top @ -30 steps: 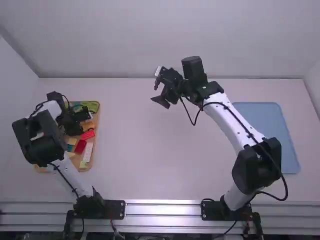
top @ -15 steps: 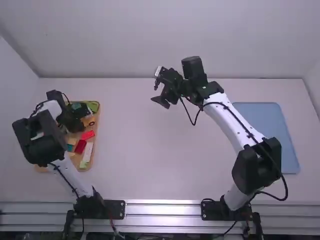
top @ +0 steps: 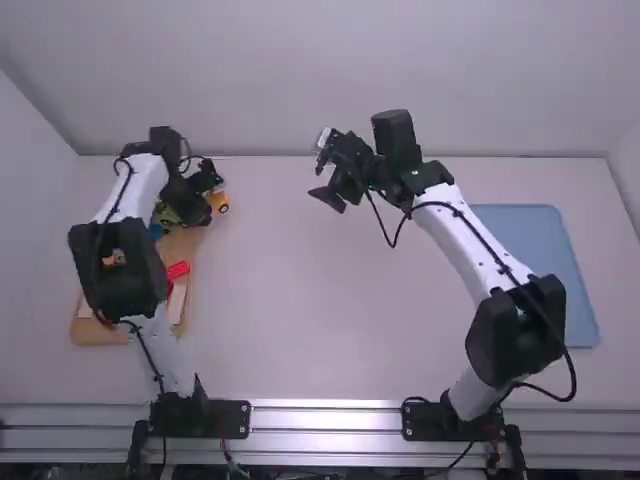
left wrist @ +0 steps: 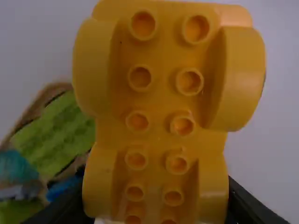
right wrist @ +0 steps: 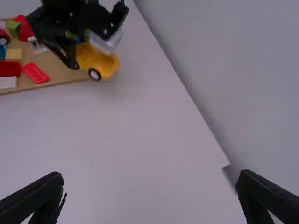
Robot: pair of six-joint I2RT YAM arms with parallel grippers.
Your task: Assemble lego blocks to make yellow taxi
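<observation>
Since half a second ago, the left gripper point(top: 200, 192) has swung away from over the wooden tray point(top: 100, 336) to its far right corner, bringing a yellow car base point(top: 218, 202) out past the tray's right edge, while the right gripper point(top: 322, 168) has shifted only slightly. In the high view, a wide stretch of open table point(top: 290, 300) lies between that tray and the blue tray point(top: 530, 270) at the right; the right gripper hangs over the far part of the table. In the left wrist view, the jaws are closed on the car base, its studded top facing the camera, with a green block point(left wrist: 56, 130) in the tray beyond one side and bare tabletop beyond the other. In the right wrist view, the right gripper's jaws stand wide apart and empty; the car base shows a black wheel point(right wrist: 95, 74) by the tray's edge, near a flat red block point(right wrist: 35, 73).
</observation>
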